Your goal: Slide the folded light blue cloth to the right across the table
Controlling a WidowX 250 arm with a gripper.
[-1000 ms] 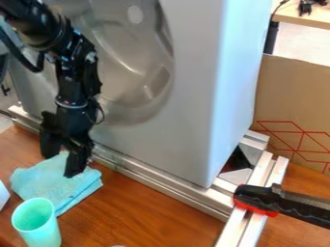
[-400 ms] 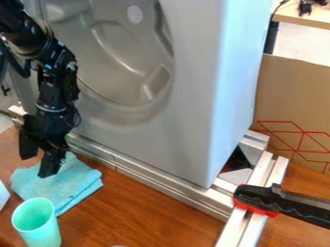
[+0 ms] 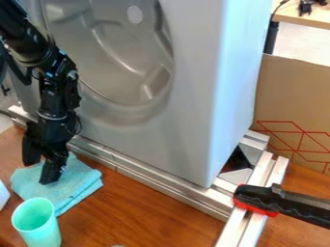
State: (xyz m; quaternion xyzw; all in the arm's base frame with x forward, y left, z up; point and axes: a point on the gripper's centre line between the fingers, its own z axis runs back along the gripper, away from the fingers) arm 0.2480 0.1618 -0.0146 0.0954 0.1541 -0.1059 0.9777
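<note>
Jaws [image 3: 38,173] spread apart over folded cloth [image 3: 76,181], contact unclear; green cup [image 3: 40,230] cut off below.

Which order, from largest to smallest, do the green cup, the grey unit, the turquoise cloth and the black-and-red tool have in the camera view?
1. Grey unit
2. Turquoise cloth
3. Green cup and black-and-red tool: too alike to rank
</note>
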